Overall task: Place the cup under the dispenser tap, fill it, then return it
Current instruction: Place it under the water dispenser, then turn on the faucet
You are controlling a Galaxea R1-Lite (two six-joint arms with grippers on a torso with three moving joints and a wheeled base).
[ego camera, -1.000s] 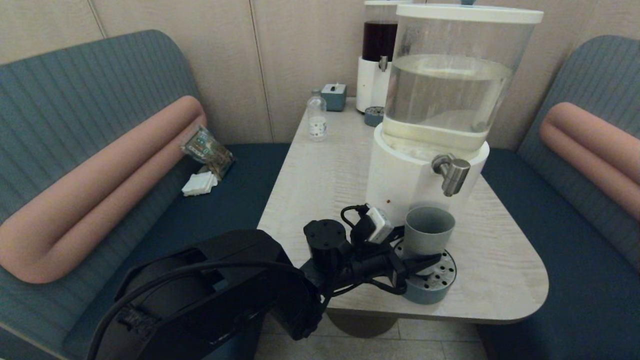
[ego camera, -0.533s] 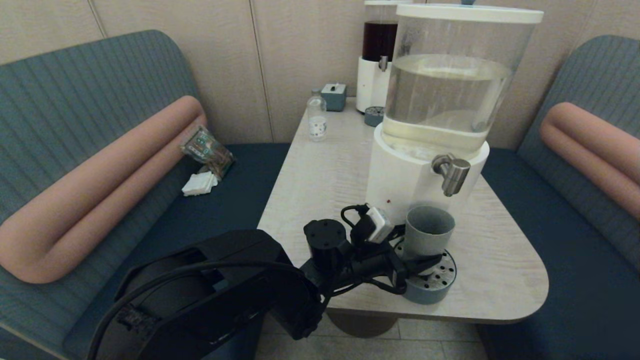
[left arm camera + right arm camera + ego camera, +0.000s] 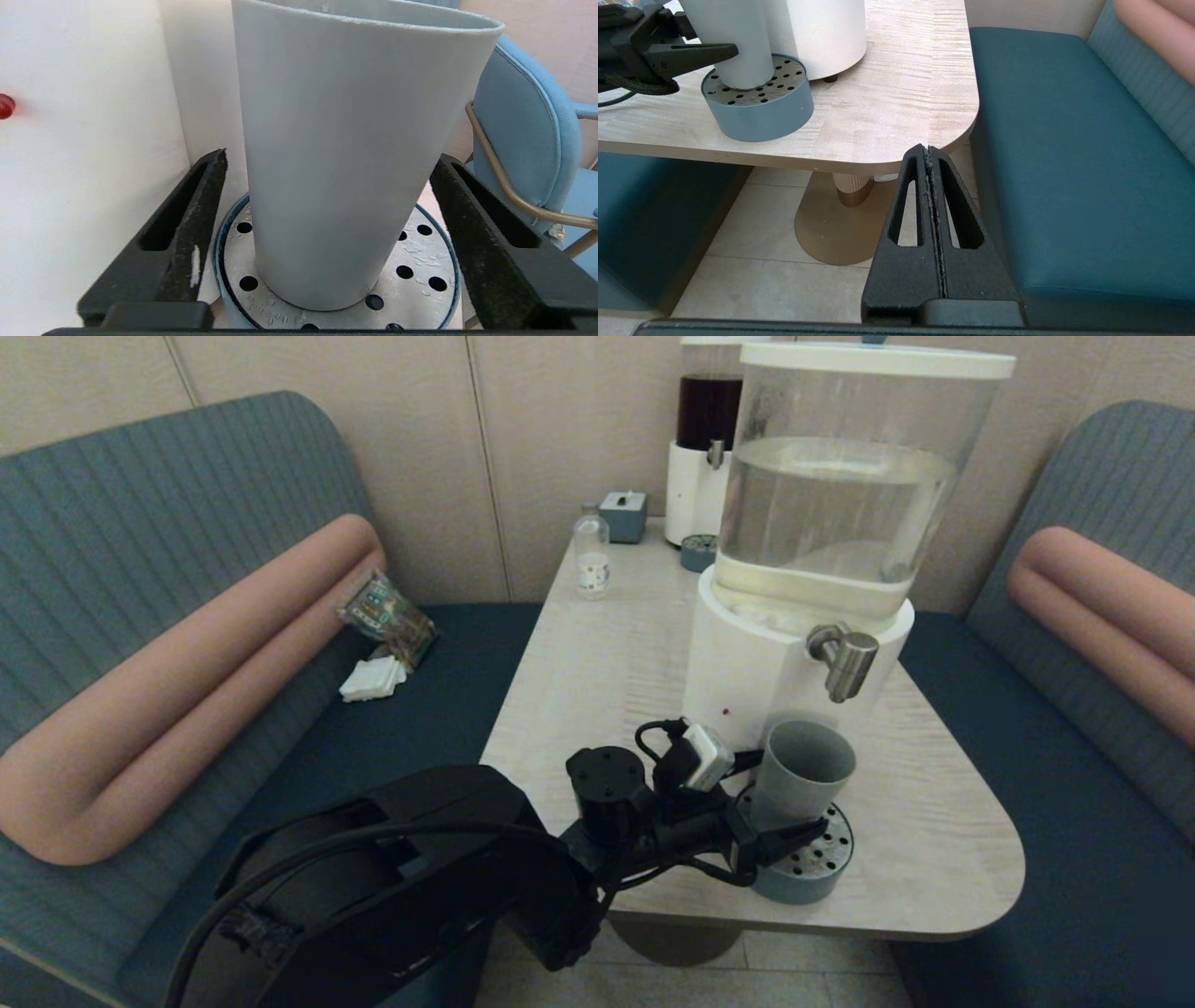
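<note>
We have cup [image 3: 801,775] upright on drip tray [image 3: 822,868], near table's front edge, left gripper [image 3: 327,261] fingers wide around it. Next: back left gripper away from cup. Right gripper [image 3: 933,233] parked, fingers together.

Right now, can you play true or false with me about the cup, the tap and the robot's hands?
1. The cup stands on the drip tray. True.
2. The cup is tipped over flat on the table. False: its base sits on the tray, and it stands upright.
3. The left tool is open, one finger on each side of the cup. True.
4. The right tool holds the cup. False: it is shut on nothing, low by the table's edge.
5. Water is pouring from the tap. False: no stream shows.
</note>
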